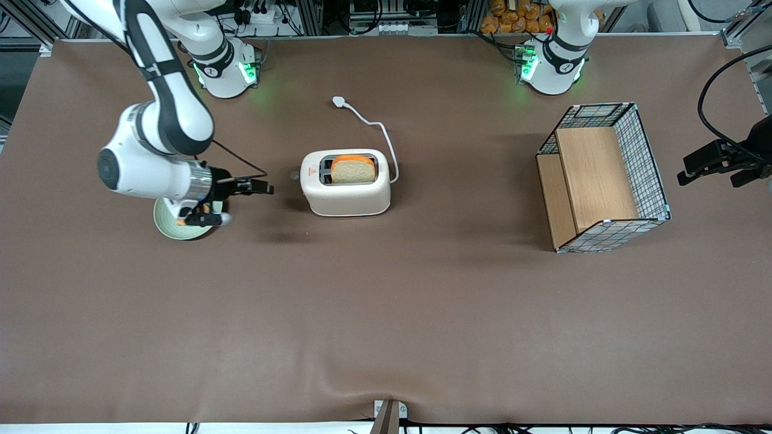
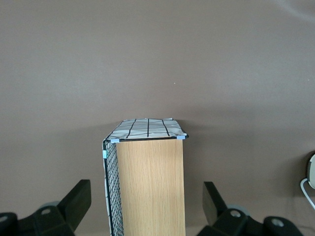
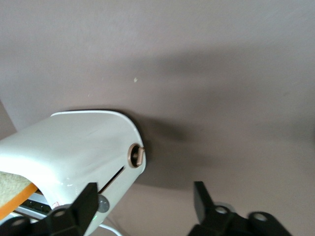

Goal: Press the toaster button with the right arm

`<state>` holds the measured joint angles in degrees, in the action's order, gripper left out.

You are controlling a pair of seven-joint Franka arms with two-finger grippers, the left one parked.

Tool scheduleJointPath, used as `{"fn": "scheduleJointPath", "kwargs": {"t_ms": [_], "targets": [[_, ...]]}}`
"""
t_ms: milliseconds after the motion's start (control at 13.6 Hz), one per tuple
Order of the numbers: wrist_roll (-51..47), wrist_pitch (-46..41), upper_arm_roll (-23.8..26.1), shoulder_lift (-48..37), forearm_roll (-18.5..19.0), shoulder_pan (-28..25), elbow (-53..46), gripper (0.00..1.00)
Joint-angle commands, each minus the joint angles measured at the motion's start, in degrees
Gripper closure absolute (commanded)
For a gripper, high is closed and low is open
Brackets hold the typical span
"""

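Observation:
The cream-white toaster [image 1: 347,196] stands mid-table with a bread slice [image 1: 353,171] in one slot. Its small grey button [image 1: 294,176] juts from the narrow end face that faces the working arm. My right arm's gripper [image 1: 264,188] hovers a short way off that end face, pointing at it, apart from the toaster. In the right wrist view the gripper [image 3: 145,192] is open and empty. The toaster's end [image 3: 83,152] shows there, with the grey button [image 3: 102,203] at the foot of its slot, close to one fingertip [image 3: 88,192]. A copper-ringed dial [image 3: 135,156] sits beside the slot.
A pale green plate [image 1: 172,226] lies under the right wrist. The toaster's white cord and plug [image 1: 339,101] trail farther from the front camera. A wire-mesh basket with wooden panels [image 1: 603,175] stands toward the parked arm's end and shows in the left wrist view [image 2: 147,182].

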<state>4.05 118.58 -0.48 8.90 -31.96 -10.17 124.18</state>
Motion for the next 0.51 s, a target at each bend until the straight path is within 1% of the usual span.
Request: {"fn": "scheduleJointPath", "kwargs": {"t_ms": [0,220,441], "targets": [[0.5,-1.9,0.6,-1.1,4.8,3.2,-2.4,0.0],[0.8,-1.8,0.6,-2.2,12.3,5.6,-3.6,0.0],[1.4,-1.9,0.6,-4.4,18.1,8.4,-3.9,0.0]]}}
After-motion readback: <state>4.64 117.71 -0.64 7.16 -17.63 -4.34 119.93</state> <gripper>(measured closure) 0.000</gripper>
